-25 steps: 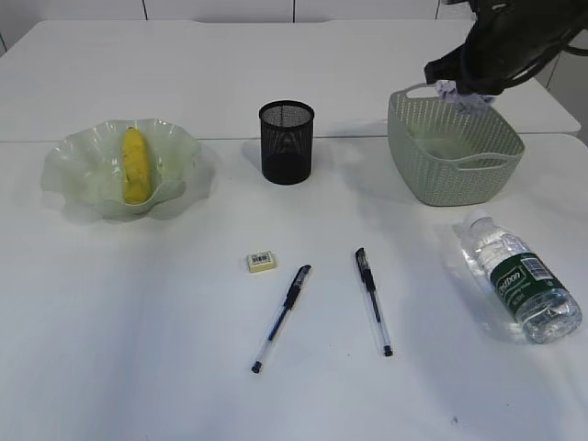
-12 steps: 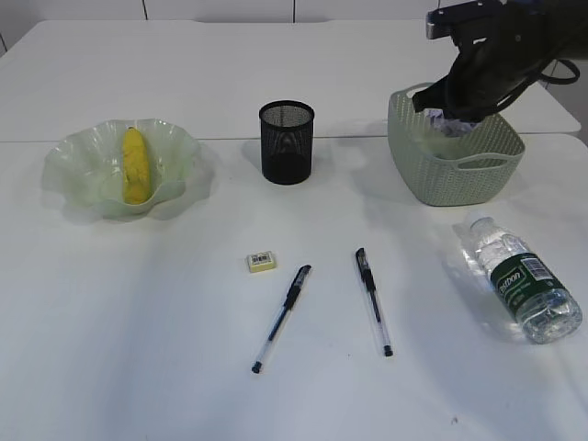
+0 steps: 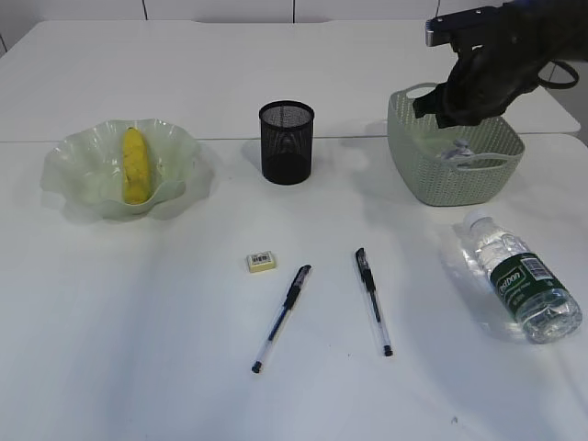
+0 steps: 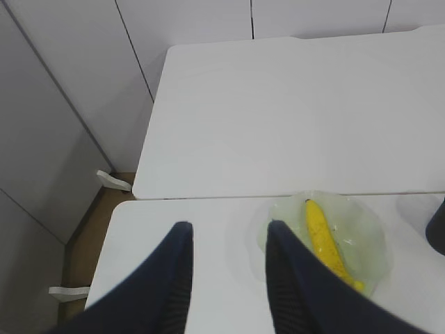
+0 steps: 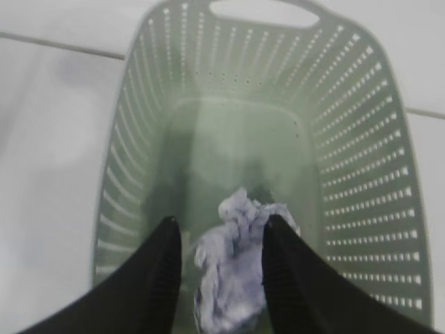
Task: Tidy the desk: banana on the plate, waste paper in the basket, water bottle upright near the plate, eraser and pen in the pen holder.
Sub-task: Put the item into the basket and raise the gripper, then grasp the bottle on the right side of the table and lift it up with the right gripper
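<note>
My right gripper point(image 3: 443, 110) hangs open over the sage green basket point(image 3: 432, 175). The crumpled waste paper point(image 5: 233, 278) is loose between and below the spread fingers point(image 5: 158, 271), inside the basket point(image 5: 348, 174); the exterior view shows the waste paper point(image 3: 457, 148) low in it. The banana point(image 3: 135, 165) lies in the plate point(image 3: 78, 152). My left gripper point(image 4: 229, 229) is open and empty above the desk, just left of the plate point(image 4: 368, 229) and banana point(image 4: 327, 243). The water bottle point(image 3: 521, 278) lies on its side. The eraser point(image 3: 261, 262) and two pens point(image 3: 282, 318) point(image 3: 373, 300) lie in front of the pen holder point(image 3: 287, 142).
The basket stands at the back right, close to the seam between two white tabletops point(image 3: 220, 140). The bottle lies near the desk's right edge. Past the desk's left end the left wrist view shows floor point(image 4: 90, 229) and a wall.
My right gripper dropped toward the basket and opened. The waste paper left the fingers and now sits lower inside the basket. Nothing else moved.
</note>
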